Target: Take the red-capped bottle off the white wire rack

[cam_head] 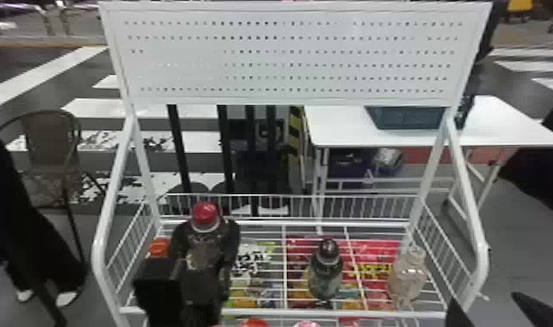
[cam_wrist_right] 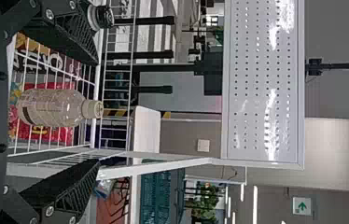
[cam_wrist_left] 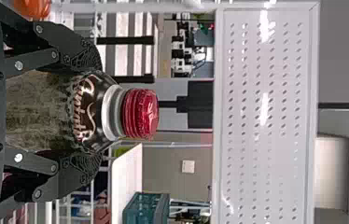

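Clasping red-capped bottle [cam_head: 205, 215] upright in left gripper [cam_head: 207, 229] — at left side of white wire rack [cam_head: 262, 312]. Holding right gripper [cam_head: 483, 297] released, spreading wide — near clear bottle [cam_head: 408, 278].

Here in the head view, soft, subdued light lies over the scene, with the white panel [cam_head: 284, 52] coming up bright and the grey floor [cam_head: 519, 243] sitting dim. Over to the left wrist view, and there's glare: white streaks burning along that panel, crisp highlights on the shoulder of the red-capped bottle [cam_wrist_left: 86, 109]! Right wrist view now, more hot streaks on the panel, and glowing strip lights [cam_wrist_right: 255, 205] beyond it.
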`<action>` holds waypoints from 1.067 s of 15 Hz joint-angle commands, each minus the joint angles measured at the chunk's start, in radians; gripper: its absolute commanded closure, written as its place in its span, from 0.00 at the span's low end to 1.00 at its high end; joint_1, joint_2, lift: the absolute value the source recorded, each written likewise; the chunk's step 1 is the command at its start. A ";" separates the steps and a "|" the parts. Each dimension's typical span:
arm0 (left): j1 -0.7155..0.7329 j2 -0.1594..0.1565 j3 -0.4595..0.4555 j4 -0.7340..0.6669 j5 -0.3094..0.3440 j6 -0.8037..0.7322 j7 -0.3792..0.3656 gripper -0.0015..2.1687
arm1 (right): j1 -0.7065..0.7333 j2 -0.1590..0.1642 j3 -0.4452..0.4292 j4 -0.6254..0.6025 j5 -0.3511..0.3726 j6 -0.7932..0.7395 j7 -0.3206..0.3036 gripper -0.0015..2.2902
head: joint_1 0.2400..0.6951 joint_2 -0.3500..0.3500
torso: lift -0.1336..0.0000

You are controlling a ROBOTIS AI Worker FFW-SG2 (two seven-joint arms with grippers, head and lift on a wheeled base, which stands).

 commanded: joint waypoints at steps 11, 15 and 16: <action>0.369 0.032 0.497 -0.363 0.224 0.183 -0.213 0.83 | 0.020 0.001 0.038 -0.015 0.017 -0.001 -0.001 0.07 | 0.57 0.50 | 1.00; 0.362 0.024 0.490 -0.364 0.237 0.189 -0.208 0.82 | 0.038 0.001 0.041 -0.020 -0.008 -0.029 -0.001 0.07 | 0.57 0.50 | 1.00; 0.361 0.020 0.484 -0.358 0.237 0.189 -0.204 0.82 | 0.043 0.001 0.038 -0.020 -0.012 -0.035 -0.001 0.07 | 0.57 0.50 | 1.00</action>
